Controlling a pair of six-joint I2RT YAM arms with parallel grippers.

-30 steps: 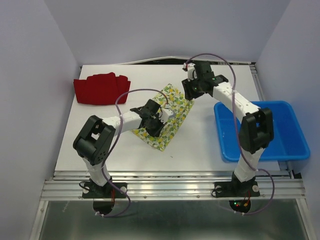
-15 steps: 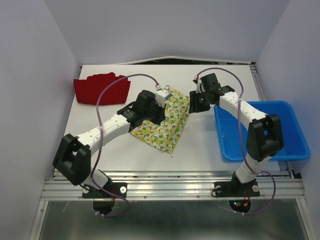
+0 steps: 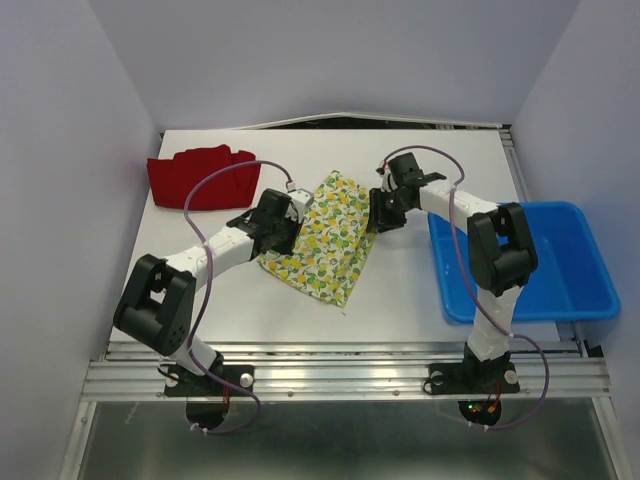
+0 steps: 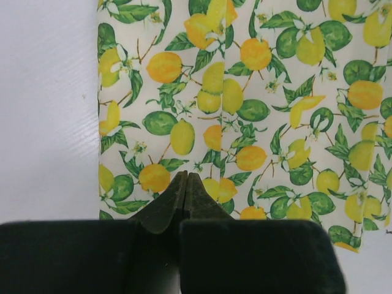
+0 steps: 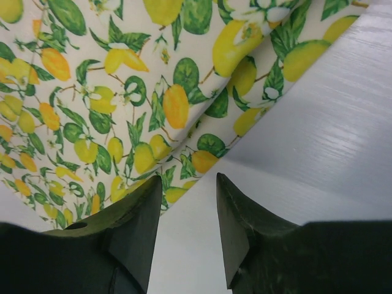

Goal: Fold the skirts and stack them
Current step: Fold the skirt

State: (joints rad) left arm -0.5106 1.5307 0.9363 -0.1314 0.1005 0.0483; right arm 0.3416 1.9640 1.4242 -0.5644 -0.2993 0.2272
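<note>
Two hands are at the lemon skirt (image 3: 325, 240): the left hand (image 4: 187, 181) clenched, tips together above cloth stretching ahead of it, the right hand (image 5: 188, 182) released, fingers astride its border over the tabletop (image 5: 318, 122). Well off to the left hand's left lies the red skirt (image 3: 203, 177).

The lemon skirt (image 3: 325, 235) lies spread in the middle of the white table (image 3: 420, 290). The left gripper (image 3: 285, 220) is at its left edge and the right gripper (image 3: 378, 212) at its right edge. The red skirt (image 3: 203, 178) lies at the far left, well apart, and a blue bin (image 3: 575, 275) stands at the right side.
</note>
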